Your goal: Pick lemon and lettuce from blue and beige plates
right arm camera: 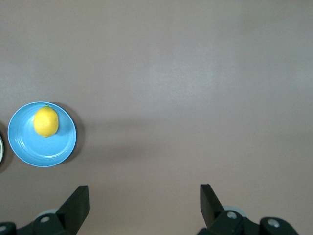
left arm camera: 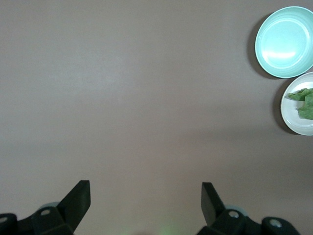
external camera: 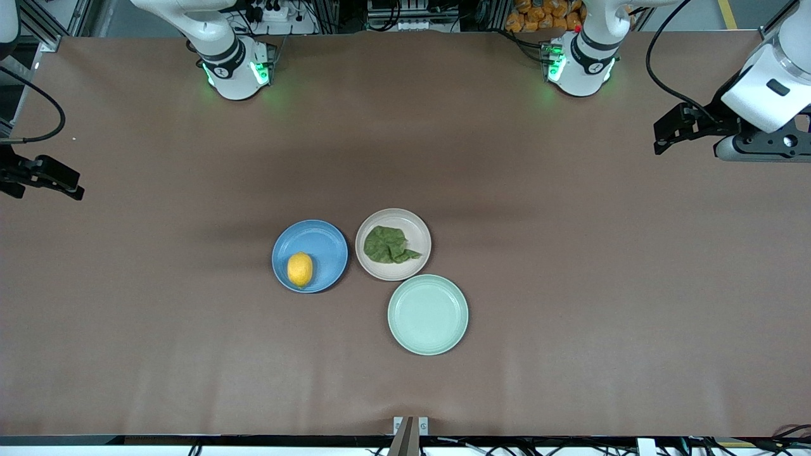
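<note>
The right gripper point(external camera: 60, 183) hangs wide open over bare table point(external camera: 127, 348) at its arm's end. The lemon point(external camera: 300, 269) rests on the blue plate point(external camera: 320, 240); just beside it, the beige plate point(external camera: 415, 231) carries the lettuce point(external camera: 389, 245). The left gripper point(external camera: 671, 136) gapes wide over its own end.

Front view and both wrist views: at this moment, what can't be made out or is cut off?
- Right gripper: in the front view the frame edge cuts off most of it; only the dark tip shows.
- Beige plate: the left wrist view's edge cuts it, so only part of the lettuce shows there.
- Lemon: its underside on the blue plate is hidden by the fruit itself.
- Lettuce underside: hidden by the leaf in every view.
</note>
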`<state>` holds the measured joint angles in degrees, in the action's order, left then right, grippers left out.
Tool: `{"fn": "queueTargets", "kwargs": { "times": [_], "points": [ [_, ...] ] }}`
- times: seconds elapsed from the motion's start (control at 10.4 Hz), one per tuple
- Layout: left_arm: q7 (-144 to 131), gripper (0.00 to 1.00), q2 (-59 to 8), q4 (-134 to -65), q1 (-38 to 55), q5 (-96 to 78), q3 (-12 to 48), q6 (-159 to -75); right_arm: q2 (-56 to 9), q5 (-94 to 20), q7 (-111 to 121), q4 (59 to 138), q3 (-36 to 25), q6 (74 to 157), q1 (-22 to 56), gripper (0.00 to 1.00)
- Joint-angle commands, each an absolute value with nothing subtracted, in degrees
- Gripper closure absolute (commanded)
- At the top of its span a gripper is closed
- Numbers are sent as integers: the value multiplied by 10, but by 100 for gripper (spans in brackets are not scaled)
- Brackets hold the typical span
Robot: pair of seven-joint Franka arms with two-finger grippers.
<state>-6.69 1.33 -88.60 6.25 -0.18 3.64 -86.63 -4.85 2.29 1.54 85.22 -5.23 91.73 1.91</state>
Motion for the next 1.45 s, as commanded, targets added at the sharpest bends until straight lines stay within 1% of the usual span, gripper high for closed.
{"fn": "queueTargets", "kwargs": {
  "times": [0.0, 0.96, 1.35],
  "points": [
    [-57, 0, 15, -884, 63, -7, 35, -857, -52, 11, 10, 843, -52, 910, 15, 0],
    [-62, 0, 8, -883, 61, -13, 35, -858, -52, 11, 10, 843, -52, 910, 15, 0],
    [-54, 0, -11, -882, 56, -14, 32, -860, -52, 11, 10, 843, -52, 910, 15, 0]
  ]
}}
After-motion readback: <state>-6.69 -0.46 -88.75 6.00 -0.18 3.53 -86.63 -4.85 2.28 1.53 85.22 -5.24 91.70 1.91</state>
